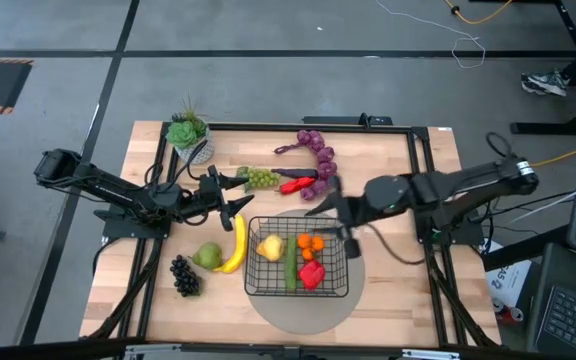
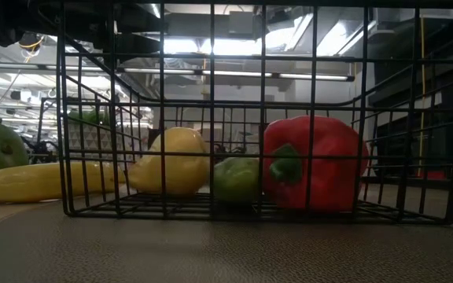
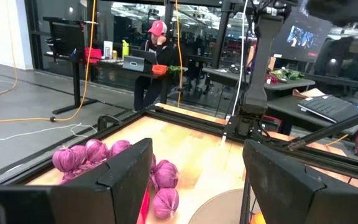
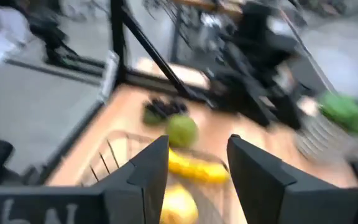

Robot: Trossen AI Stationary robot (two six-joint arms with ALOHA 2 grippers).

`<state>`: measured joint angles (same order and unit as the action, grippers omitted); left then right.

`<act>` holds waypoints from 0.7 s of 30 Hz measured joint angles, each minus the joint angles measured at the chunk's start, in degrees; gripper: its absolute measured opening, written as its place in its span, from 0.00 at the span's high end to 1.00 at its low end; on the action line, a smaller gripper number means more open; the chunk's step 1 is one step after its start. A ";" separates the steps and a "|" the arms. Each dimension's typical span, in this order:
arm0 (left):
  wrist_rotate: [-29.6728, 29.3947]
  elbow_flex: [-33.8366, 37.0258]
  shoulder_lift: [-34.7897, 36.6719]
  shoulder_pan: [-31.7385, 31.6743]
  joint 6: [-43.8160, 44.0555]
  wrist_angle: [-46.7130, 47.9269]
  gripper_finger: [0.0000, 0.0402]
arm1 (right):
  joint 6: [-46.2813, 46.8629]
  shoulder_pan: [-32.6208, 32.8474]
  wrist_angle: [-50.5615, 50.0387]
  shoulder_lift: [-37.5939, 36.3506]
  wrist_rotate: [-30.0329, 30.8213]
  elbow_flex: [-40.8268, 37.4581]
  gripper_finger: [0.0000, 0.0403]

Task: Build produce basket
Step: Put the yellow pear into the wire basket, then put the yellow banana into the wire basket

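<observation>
Wooden bench (image 1: pixel 388 300) on grey floor, basket (image 1: pixel 299 263) near its middle; left gripper (image 1: pixel 230 192) wide and empty, right gripper (image 1: pixel 330 208) parted, empty, above basket.

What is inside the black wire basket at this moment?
The basket holds a yellow pear, orange pieces, a cucumber and a red pepper. The right gripper hangs over its rim, hiding that edge.
</observation>
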<state>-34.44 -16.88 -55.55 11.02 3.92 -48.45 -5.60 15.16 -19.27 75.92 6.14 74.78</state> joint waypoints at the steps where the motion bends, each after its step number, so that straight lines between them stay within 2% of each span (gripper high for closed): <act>1: 0.00 0.00 0.00 -0.01 0.02 -0.02 0.38 | 1.88 0.04 -3.63 -1.26 1.52 0.62 0.59; 4: 0.00 0.00 0.00 -0.01 0.04 -0.02 0.38 | 10.59 0.09 -12.45 -4.47 2.20 1.99 0.59; 10: 0.00 0.00 0.00 -0.01 0.22 -0.02 0.38 | 22.63 2.44 -32.23 -8.69 -2.37 1.77 0.59; 13: 0.00 0.00 0.00 0.01 0.20 -0.04 0.38 | 29.43 5.71 -39.64 -9.49 1.82 1.75 0.59; 17: 0.00 0.00 0.00 0.00 0.21 -0.07 0.38 | 36.29 10.19 -44.52 -9.70 9.77 1.75 0.59; 21: 0.01 0.00 0.00 0.00 0.15 -0.57 0.38 | 38.48 14.04 -46.73 -9.70 12.55 1.73 0.59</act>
<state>-34.42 -16.88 -55.55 11.02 4.07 -49.02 32.88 29.20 -65.99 66.22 18.69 76.51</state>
